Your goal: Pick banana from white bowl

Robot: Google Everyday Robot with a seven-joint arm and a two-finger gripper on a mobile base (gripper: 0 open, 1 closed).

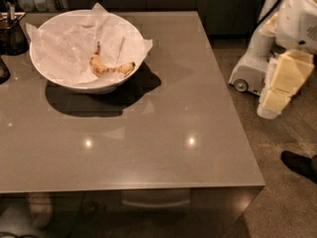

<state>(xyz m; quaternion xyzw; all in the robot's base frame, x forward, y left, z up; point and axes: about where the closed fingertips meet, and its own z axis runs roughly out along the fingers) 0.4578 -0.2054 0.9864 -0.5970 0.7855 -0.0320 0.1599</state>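
The banana (110,68), yellow with brown spots, lies curved in the right front part of the white bowl (74,86), on the crumpled white paper that lines it. The bowl stands at the far left of the grey-brown table (163,133). My gripper (270,110) is at the low end of the cream arm segments on the right. It hangs beyond the table's right edge, over the floor, far from the bowl. Nothing is seen in it.
A dark container (11,33) with utensils stands left of the bowl, with another dark object (2,68) at the left edge. A white wheeled machine (247,76) stands on the floor to the right. A dark shoe (299,163) is at the lower right.
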